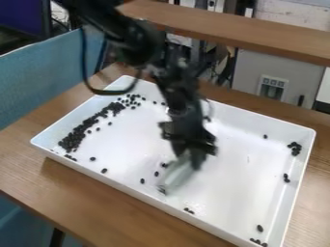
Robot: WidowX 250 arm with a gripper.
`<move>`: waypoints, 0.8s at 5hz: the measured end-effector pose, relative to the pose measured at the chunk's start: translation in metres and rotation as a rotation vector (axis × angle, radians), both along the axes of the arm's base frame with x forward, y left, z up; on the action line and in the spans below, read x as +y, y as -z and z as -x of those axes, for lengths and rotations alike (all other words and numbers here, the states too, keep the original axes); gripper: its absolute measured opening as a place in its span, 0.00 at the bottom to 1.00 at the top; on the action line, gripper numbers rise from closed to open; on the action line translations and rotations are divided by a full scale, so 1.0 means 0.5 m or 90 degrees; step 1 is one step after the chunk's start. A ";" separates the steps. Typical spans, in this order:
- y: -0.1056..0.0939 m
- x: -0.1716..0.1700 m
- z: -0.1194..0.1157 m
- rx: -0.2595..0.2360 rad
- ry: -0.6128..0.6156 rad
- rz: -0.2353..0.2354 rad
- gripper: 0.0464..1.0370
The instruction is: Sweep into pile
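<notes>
Low, unhurried strokes called for

A pale scraper (179,174) is grasped by the end effector (193,155) over the middle of the tray (158,205), towards its front edge. Dark beans (76,137) are banked along the left edge; others are scattered near the scraper, by the right edge and at the front right corner. The scraper is best set behind the loose ones, kept level against the base and drawn gently leftward, lest any be rolled underneath.

My gripper (191,155) was black, the tool (179,175) pale grey-green, the tray (235,178) white, its pellets (73,138) black, the table (71,181) wood-grained brown, the ten o'clock panel (38,72) blue.
</notes>
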State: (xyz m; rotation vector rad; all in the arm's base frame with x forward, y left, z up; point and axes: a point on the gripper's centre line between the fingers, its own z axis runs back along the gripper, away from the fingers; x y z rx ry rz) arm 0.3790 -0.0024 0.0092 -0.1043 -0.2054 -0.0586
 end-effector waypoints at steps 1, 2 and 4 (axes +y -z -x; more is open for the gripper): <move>0.003 0.098 0.019 0.023 -0.007 -0.037 0.34; 0.006 0.192 0.051 0.051 -0.039 -0.039 0.34; -0.006 0.296 0.071 0.059 -0.067 -0.046 0.34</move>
